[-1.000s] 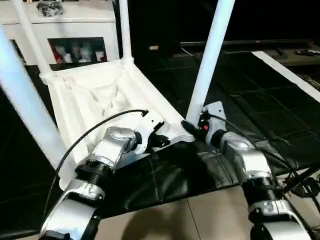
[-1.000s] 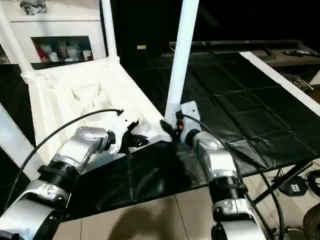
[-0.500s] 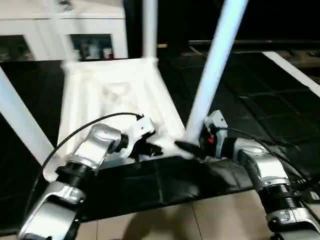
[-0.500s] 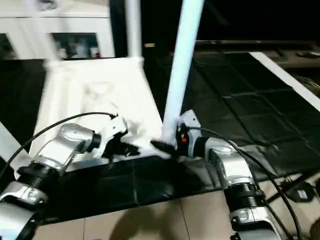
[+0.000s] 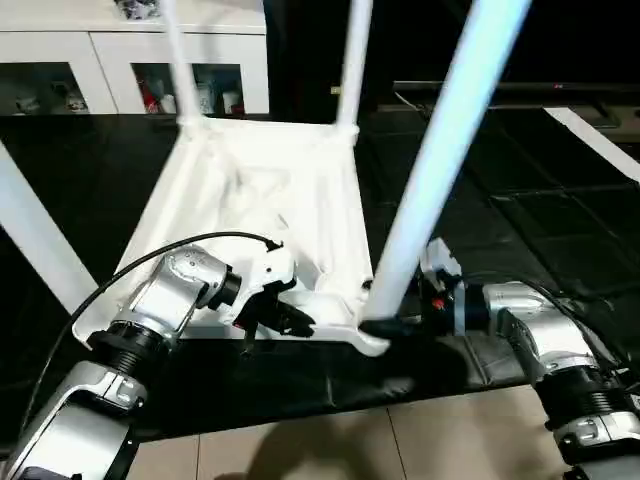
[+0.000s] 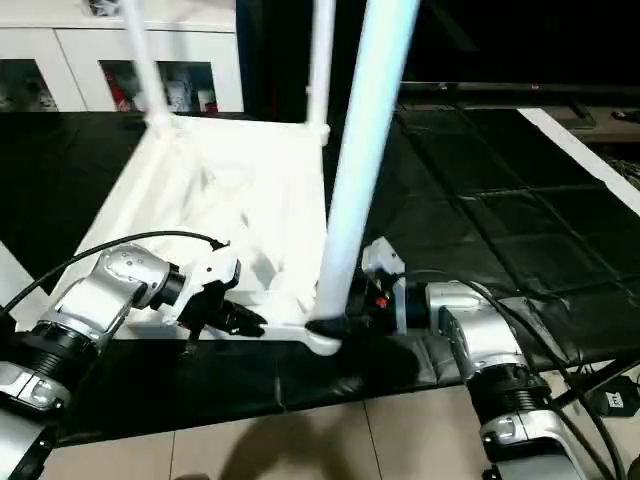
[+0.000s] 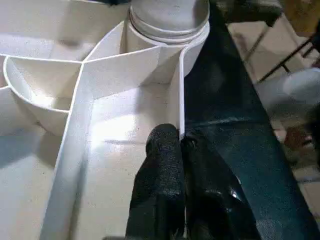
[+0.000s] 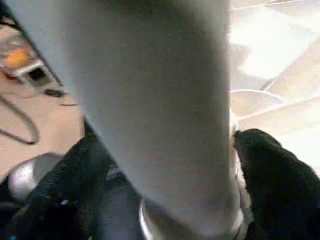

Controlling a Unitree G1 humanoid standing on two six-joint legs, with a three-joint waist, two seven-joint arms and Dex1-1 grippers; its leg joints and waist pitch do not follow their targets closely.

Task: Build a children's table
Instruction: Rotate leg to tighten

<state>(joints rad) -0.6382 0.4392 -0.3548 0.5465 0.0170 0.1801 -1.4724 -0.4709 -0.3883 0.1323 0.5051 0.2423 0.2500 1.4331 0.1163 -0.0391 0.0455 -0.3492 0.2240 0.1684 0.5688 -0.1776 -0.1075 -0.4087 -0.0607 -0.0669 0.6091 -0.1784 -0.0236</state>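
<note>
No readable text, labels or numbers; cabinet contents perhaps too blurred.

White ribbed table (image 5: 260, 190), black tools (image 7: 182, 200), black grid-patterned mat (image 5: 520, 220), silver forearms (image 5: 165, 300)

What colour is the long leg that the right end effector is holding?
White: the long tapered round plastic leg gripped by the right end effector shows best in the left eye view.

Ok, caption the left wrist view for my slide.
Left gripper pinching the thin side rim of the upturned white table top, just below the corner socket holding a leg.
</note>
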